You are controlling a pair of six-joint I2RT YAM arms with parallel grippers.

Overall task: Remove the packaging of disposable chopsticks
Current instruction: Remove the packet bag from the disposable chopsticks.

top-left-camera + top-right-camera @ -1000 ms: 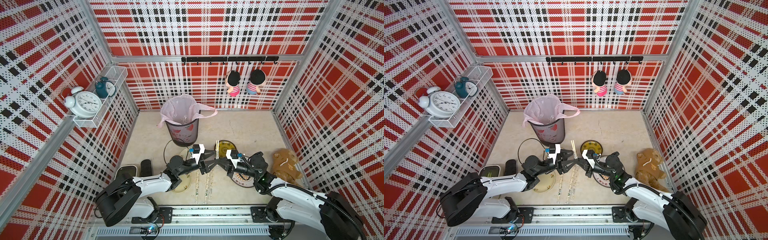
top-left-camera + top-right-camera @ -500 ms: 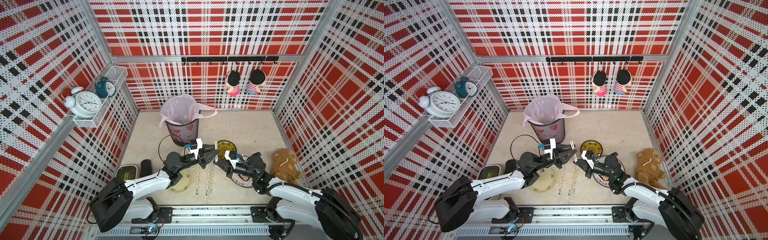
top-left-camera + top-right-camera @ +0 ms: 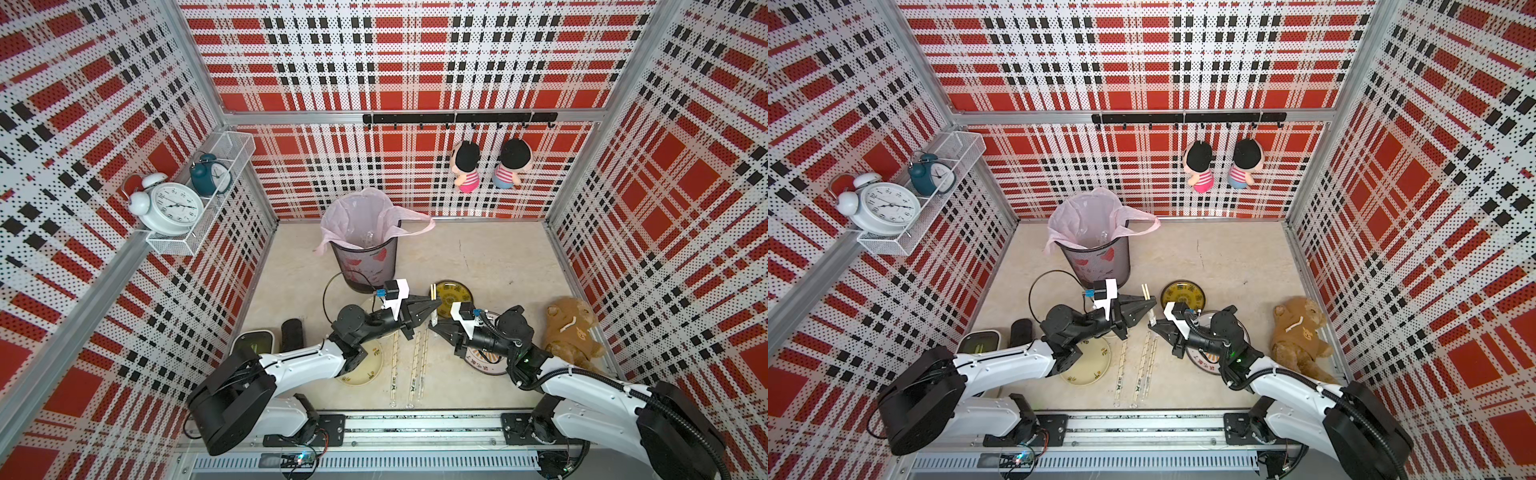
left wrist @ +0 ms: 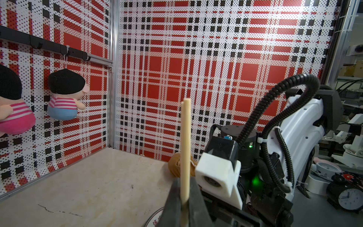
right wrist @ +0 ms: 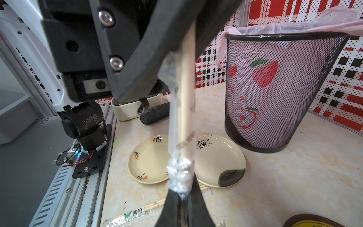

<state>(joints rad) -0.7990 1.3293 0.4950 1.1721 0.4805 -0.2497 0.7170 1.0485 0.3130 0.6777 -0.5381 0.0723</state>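
Plaid walls (image 3: 415, 62), beige surface (image 3: 478, 257): your left jaws clamp the chopsticks (image 4: 185, 141), right jaws clamp the sleeve (image 5: 179, 176) bunched on their opposite end.

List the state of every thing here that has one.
left gripper, shut on the held chopsticks.
right gripper, shut on the sleeve's bunched end.
held chopsticks, one end bare, the rest inside the sleeve.
sleeve, crumpled, covering only part of the sticks.
other pairs, lying flat, wrapped.
bin, upright, lined with a pink bag.
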